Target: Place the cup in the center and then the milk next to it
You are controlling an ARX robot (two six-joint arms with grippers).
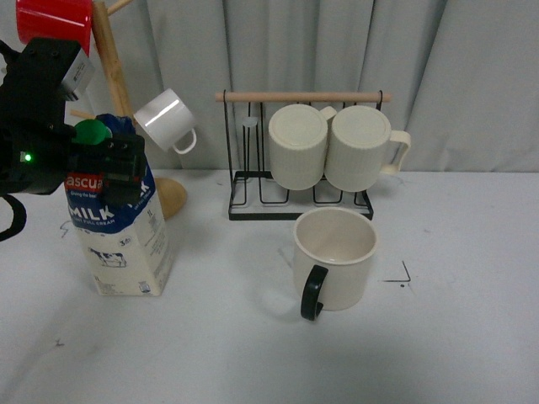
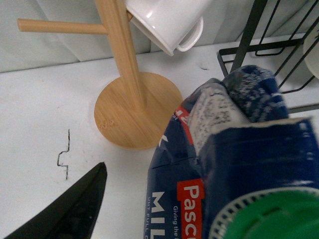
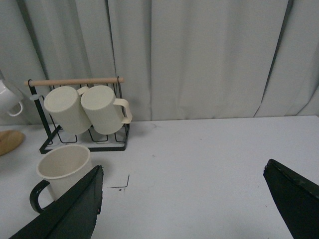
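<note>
The cup, wide and cream-white with a black handle, stands upright on the white table just in front of the wire rack; it also appears at the edge of the right wrist view. The milk stands upright at the left, green cap on top. My left gripper is open around the carton's blue top. In the left wrist view the milk fills the space beside one black finger; the other finger is hidden. My right gripper is open over bare table, to the right of the cup, holding nothing.
A wooden mug tree behind the milk carries a red mug and a small white mug. A black wire rack holds two ribbed cream mugs. A grey curtain closes the back. A corner mark lies right of the cup.
</note>
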